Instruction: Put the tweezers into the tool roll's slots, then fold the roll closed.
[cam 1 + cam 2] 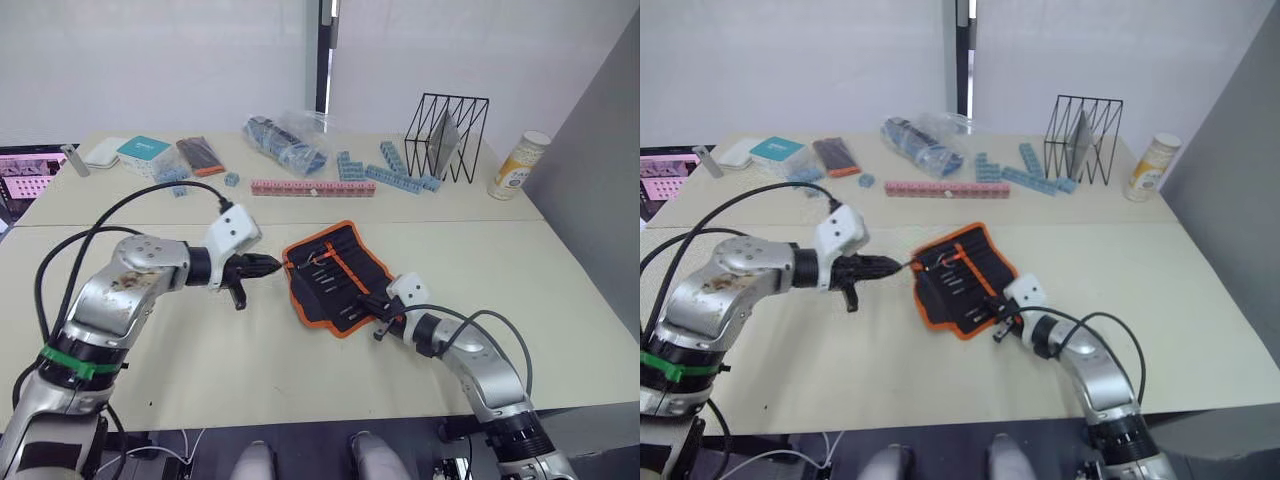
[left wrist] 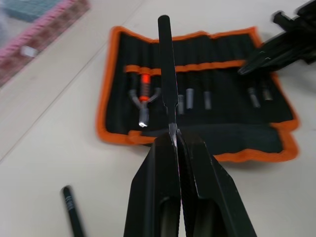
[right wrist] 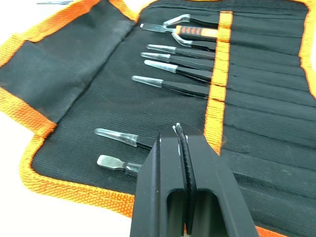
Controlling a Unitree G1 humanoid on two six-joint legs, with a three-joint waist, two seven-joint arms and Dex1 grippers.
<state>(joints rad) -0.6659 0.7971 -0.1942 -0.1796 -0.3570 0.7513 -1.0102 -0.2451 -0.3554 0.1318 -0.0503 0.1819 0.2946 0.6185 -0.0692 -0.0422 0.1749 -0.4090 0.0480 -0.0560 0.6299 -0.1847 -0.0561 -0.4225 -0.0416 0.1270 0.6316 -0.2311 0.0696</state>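
Observation:
The tool roll (image 1: 340, 275) lies open on the table, black with orange binding. Several tweezers (image 3: 182, 61) sit in its slots (image 3: 256, 64) with their capped tips sticking out, beside an orange-handled tool (image 3: 197, 32). My left gripper (image 1: 268, 265) is at the roll's left edge, shut on one slim black tweezers (image 2: 167, 74) that points out over the slots. Another slim black piece (image 2: 71, 210) lies on the table beside that gripper. My right gripper (image 1: 368, 303) hovers at the roll's near right edge with its fingers (image 3: 170, 168) shut and nothing visible between them.
Along the back of the table are a pink block strip (image 1: 312, 187), blue blocks (image 1: 395, 175), a bag of blue parts (image 1: 285, 142), a black wire rack (image 1: 447, 135), a bottle (image 1: 518, 165), a teal box (image 1: 145, 150) and a dark orange-ended case (image 1: 200, 155).

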